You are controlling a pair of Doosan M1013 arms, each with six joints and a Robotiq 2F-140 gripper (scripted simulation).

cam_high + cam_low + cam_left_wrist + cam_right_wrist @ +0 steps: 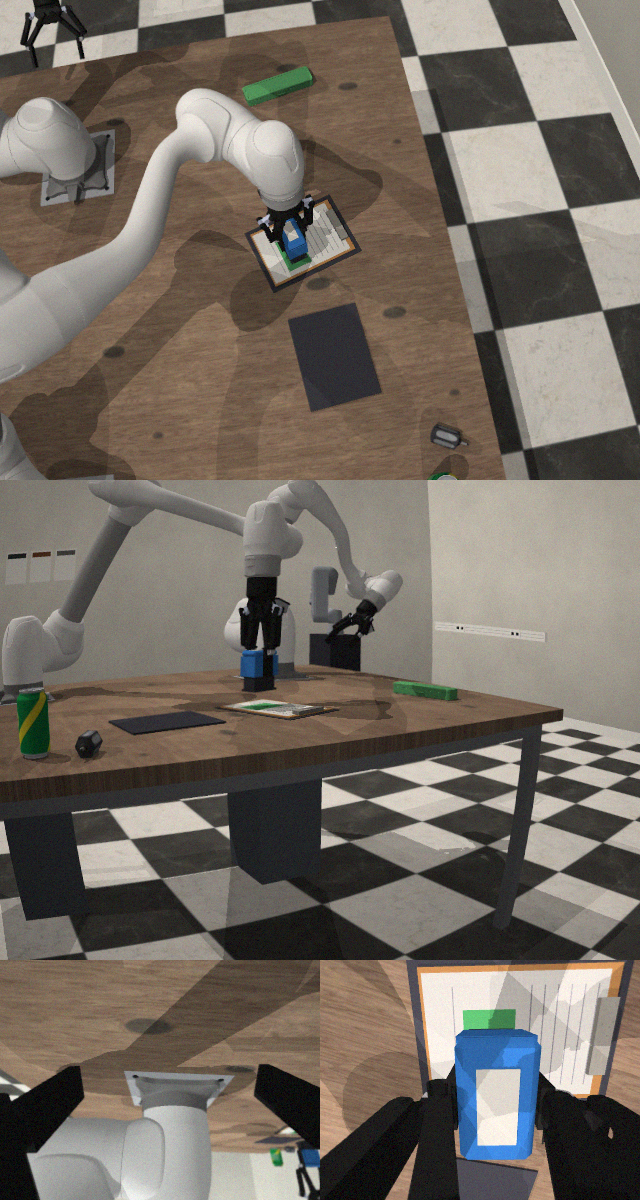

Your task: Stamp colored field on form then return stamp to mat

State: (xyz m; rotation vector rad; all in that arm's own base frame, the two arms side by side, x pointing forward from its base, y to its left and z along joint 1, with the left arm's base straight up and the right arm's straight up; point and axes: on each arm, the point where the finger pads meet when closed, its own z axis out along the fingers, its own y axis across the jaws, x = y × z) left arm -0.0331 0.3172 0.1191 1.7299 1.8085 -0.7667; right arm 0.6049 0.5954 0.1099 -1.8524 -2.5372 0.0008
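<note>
Holding: The right gripper (293, 242) (260, 660) (311, 1160) (492, 1075) has its jaws partly closed on the sides of the blue stamp (293, 238) (251, 664) (313, 1156) (497, 1055).
Stamp: upright and raised above the clipboard (275, 288) (289, 717) (415, 1010), inward from the desk's long edge nearest the exterior camera; its black base is hidden in the right wrist view.
Colored field: green (297, 266) (261, 706) (489, 1019), partly covered by the stamp from above; whether the hidden part bears a mark cannot be told.
Left gripper (57, 51) (349, 636) (170, 1080): jaws wide open with nothing between them, outside the desk's short edge at the top of the top view; only the fingers' ends show in its own wrist view.
Mat (334, 356) (166, 721) (495, 1180): dark, flat, beside the clipboard; mostly cut off or covered in the right wrist view.
Green block (278, 85) (424, 690): lying toward the desk corner at the top view's upper right.
Can (444, 476) (33, 722) (276, 1157): by the same long edge, cut off in the top view.
Small dark object (446, 436) (88, 744): beside the can; its kind is unclear.
</note>
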